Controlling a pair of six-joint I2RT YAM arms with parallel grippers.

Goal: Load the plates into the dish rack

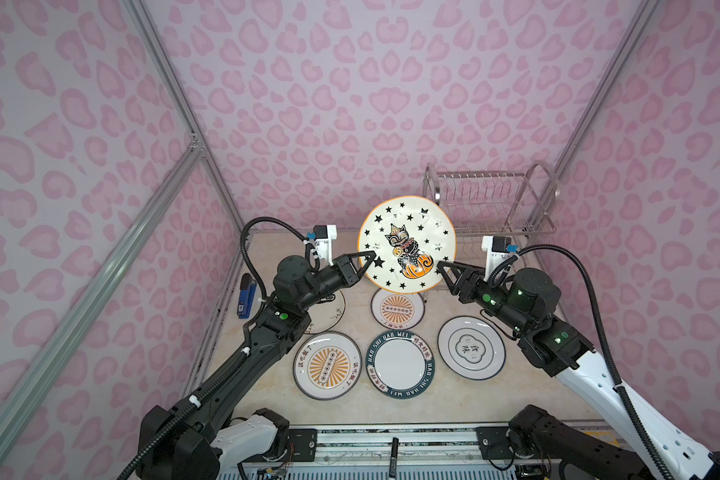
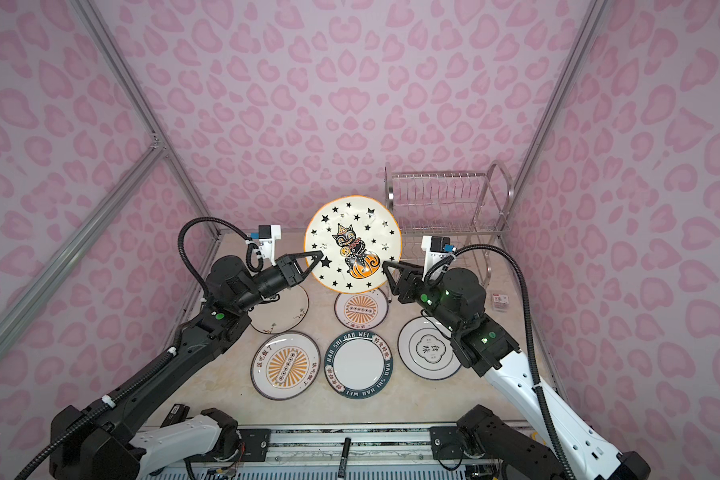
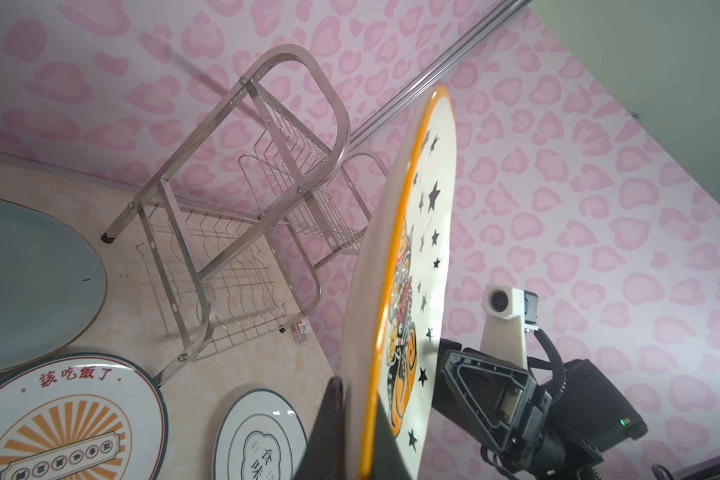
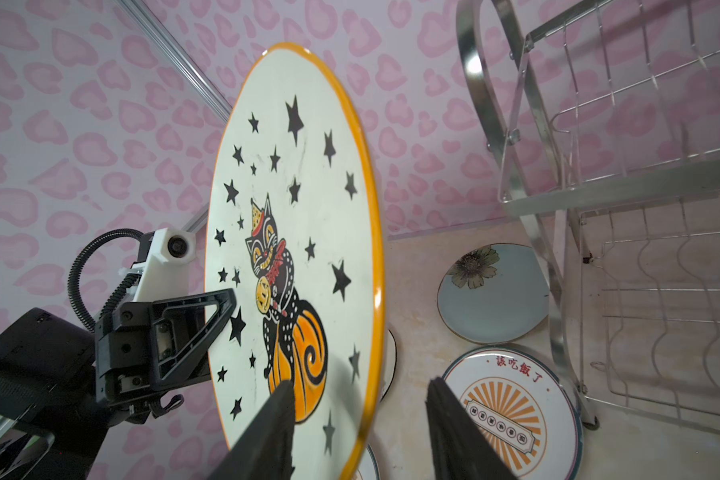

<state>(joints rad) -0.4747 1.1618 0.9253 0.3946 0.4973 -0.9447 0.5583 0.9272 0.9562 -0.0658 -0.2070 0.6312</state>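
plate location: the star-and-cat plate (image 1: pixel 406 245) is up off the table (image 1: pixel 433 409), standing on edge. It's just beside the dish rack (image 1: pixel 491 199) and not in a slot yet.
left gripper (image 1: pixel 368 254): jaws clenched on the plate's rim at one edge only, so it's carrying the whole thing.
right gripper (image 4: pixel 358 382): jaws released. They straddle the opposite rim with a gap on both sides, so nothing's grasped.
risk 1: glazed ceramic pinched at a single edge could pivot or slip. I'd guess it'd come down on the small sunburst plate (image 1: pixel 397 308) lying flat near it.
risk 2: if the left lets go before the right has properly bitten down, same crash.
risk 3: the rack's looped end frame sits close, so a careless swing that way could clip the rim.
arm pose: both arms reach in from the near corners with wrists roughly level. The jaws point at each other across the plate.
my read: looks like a mid-air handover. The rack looks empty, and the other plates lie flat on the table.
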